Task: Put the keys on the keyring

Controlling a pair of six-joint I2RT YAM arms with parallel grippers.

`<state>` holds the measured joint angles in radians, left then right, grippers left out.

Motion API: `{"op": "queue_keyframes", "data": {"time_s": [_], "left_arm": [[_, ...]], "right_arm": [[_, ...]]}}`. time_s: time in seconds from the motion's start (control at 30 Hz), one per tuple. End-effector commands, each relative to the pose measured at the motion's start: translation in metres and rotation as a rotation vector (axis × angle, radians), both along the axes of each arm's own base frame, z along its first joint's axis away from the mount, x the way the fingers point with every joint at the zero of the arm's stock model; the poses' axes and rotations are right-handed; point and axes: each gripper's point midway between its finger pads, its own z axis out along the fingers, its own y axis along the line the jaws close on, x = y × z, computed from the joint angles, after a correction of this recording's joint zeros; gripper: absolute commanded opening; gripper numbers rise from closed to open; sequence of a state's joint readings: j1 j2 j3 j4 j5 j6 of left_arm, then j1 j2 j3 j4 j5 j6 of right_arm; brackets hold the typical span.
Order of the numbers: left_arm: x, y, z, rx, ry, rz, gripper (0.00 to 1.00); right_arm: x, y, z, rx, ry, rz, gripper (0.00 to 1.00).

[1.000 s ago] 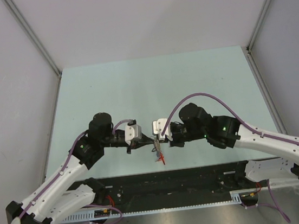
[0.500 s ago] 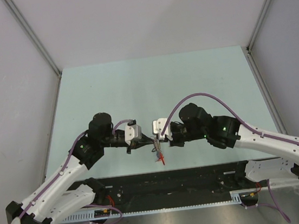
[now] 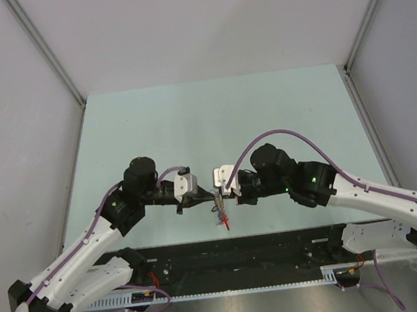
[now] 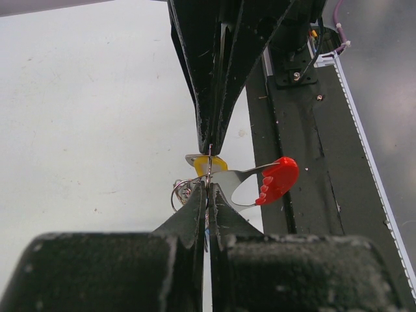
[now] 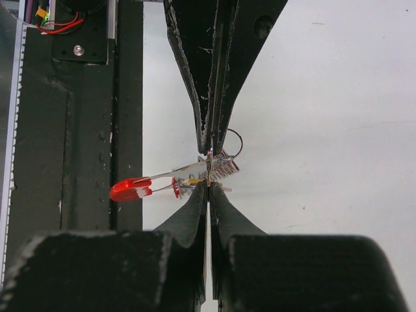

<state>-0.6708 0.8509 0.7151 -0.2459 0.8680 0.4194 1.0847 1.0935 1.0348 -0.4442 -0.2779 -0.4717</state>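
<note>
Both grippers meet tip to tip high above the table, toward its near edge. My left gripper [image 3: 211, 197] [image 4: 208, 186] is shut on the keyring, whose thin metal ring [image 4: 180, 192] [image 5: 234, 139] shows beside its tips. The ring's grey strap [image 4: 242, 177] runs to a red curved end piece [image 4: 279, 179] [image 5: 129, 190] [image 3: 225, 222] that hangs free toward the arm bases. My right gripper [image 3: 221, 195] [image 5: 208, 185] is shut on a key with a yellow head [image 4: 211, 163], pressed against the ring. Toothed key blades [image 5: 225, 168] fan out at the meeting point. A sliver of blue shows between the left jaws.
The pale green table [image 3: 212, 125] stretches away behind the grippers, walled by white panels. A black rail with cabling [image 3: 236, 255] [image 4: 292, 130] [image 5: 84, 130] runs along the near edge, well below the hanging red piece.
</note>
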Motion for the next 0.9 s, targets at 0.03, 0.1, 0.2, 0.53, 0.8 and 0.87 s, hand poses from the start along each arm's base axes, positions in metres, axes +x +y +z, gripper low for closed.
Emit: {"op": "queue_keyframes", "data": {"time_s": [0.03,0.1,0.2,0.53,0.8,0.87], "left_arm": [[-0.003,-0.004,0.012,-0.047,-0.048,-0.048,0.00],[-0.003,-0.004,0.012,-0.047,-0.044,-0.049,0.00],[-0.003,-0.004,0.011,-0.042,-0.039,-0.049,0.00],[-0.006,-0.007,0.010,-0.041,-0.021,-0.068,0.00],[-0.008,-0.009,0.008,-0.032,0.004,-0.074,0.00],[-0.007,-0.009,0.008,-0.029,0.008,-0.070,0.00]], "right_arm": [[-0.004,0.005,0.033,0.085,-0.033,0.021,0.00],[-0.005,0.006,0.033,0.085,-0.033,0.024,0.00],[-0.006,0.008,0.033,0.091,-0.032,0.034,0.00],[-0.007,0.011,0.035,0.099,-0.039,0.041,0.00],[-0.008,0.016,0.036,0.111,-0.036,0.046,0.00],[-0.007,0.016,0.038,0.119,-0.037,0.039,0.00]]}}
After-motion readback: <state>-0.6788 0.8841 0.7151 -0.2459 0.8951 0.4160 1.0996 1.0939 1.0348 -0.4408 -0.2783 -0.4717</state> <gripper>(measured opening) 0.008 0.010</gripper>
